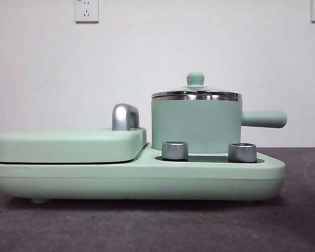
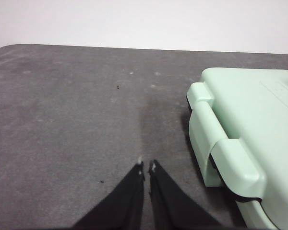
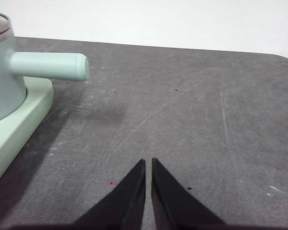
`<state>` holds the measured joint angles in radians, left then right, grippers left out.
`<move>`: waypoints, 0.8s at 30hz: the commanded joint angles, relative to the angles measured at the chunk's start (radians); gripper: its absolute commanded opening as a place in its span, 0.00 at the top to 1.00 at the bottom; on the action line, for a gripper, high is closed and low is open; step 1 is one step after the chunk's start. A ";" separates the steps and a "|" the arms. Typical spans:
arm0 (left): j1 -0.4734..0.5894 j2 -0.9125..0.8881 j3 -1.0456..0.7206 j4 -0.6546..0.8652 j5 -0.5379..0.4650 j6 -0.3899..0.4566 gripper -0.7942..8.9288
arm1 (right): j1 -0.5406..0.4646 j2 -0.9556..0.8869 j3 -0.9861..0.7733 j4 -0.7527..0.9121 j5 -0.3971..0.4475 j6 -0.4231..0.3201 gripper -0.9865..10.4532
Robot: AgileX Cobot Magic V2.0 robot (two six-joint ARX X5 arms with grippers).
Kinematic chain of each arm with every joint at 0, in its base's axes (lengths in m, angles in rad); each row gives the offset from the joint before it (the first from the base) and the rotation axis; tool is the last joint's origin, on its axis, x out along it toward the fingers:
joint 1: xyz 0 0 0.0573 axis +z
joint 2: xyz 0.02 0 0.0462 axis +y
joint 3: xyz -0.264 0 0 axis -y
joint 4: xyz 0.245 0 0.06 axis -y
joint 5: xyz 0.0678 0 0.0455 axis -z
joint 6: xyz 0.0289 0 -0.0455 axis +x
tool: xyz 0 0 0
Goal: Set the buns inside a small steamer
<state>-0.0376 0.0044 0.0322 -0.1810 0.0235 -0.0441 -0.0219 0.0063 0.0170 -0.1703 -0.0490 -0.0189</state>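
The small steamer is a mint-green pot with a steel rim. It stands on the right side of a mint-green cooker base, its lid with a green knob on and its stubby handle pointing right. The buns are not in view. My left gripper is shut and empty, over bare table beside the cooker's hinged end. My right gripper is shut and empty, over bare table near the steamer's handle. Neither gripper shows in the front view.
A flat mint-green griddle lid with a chrome handle covers the cooker's left half. Two steel knobs sit at the front below the steamer. The table is dark grey felt, with a white wall behind.
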 commanded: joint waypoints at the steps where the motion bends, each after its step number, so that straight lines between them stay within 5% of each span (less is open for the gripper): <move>1: 0.000 -0.001 -0.019 -0.006 -0.002 0.005 0.89 | 0.001 -0.003 -0.005 -0.002 -0.001 0.011 0.90; 24: 0.000 -0.001 -0.019 -0.006 -0.002 0.005 0.89 | 0.000 -0.003 -0.005 0.015 -0.002 0.011 0.90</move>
<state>-0.0376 0.0044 0.0322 -0.1810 0.0235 -0.0441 -0.0216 0.0063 0.0170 -0.1665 -0.0509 -0.0189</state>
